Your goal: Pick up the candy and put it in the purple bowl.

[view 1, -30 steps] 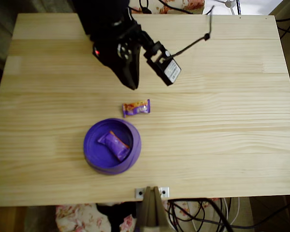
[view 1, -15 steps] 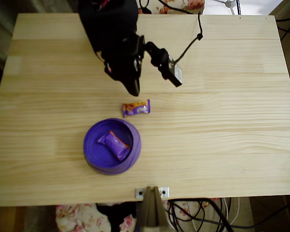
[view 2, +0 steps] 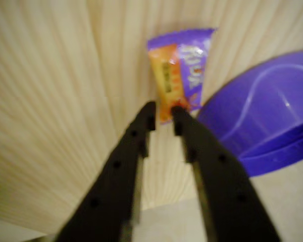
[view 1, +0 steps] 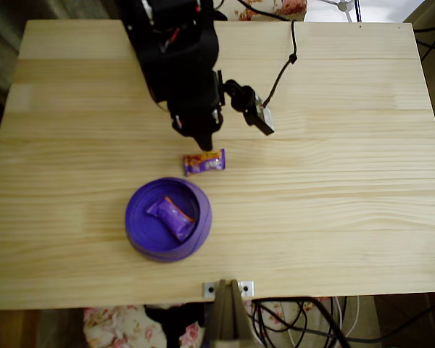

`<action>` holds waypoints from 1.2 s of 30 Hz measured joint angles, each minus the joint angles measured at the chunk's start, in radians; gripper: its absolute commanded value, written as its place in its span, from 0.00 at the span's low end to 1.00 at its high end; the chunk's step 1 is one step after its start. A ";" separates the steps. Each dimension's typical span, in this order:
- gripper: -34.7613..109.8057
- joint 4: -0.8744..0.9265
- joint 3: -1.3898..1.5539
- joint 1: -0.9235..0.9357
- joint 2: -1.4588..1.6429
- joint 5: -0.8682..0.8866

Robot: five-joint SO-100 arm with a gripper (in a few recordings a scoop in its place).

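The candy (view 1: 204,162), a small flat wrapper in purple and orange, lies on the wooden table just above the purple bowl (view 1: 203,204) in the overhead view. My black gripper (view 1: 201,142) points down at the candy's upper edge from just behind it. In the wrist view the candy (view 2: 179,70) lies right beyond the fingertips (view 2: 149,112). My gripper (view 2: 163,111) is open by a narrow gap with nothing between the fingers. The purple bowl (view 2: 252,118) sits to the right of the candy there.
A plumper, nearly all-purple candy (view 1: 172,217) lies inside the bowl. The wrist camera block (view 1: 259,117) and its cable stick out to the right of the arm. A metal bracket (view 1: 228,288) sits at the table's near edge.
The arm has swung down and slightly right toward the candy, bringing the gripper tip close to the candy's upper edge. Candy and bowl have not moved.
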 measured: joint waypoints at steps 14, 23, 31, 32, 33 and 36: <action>0.43 -0.049 -0.069 0.023 -0.192 -0.071; 0.38 -0.058 -0.109 0.023 -0.298 -0.071; 0.24 -0.071 -0.176 0.021 -0.370 -0.071; 0.24 -0.071 -0.183 0.021 -0.374 -0.071; 0.24 -0.071 -0.184 0.021 -0.374 -0.071; 0.24 -0.069 -0.184 0.021 -0.371 -0.071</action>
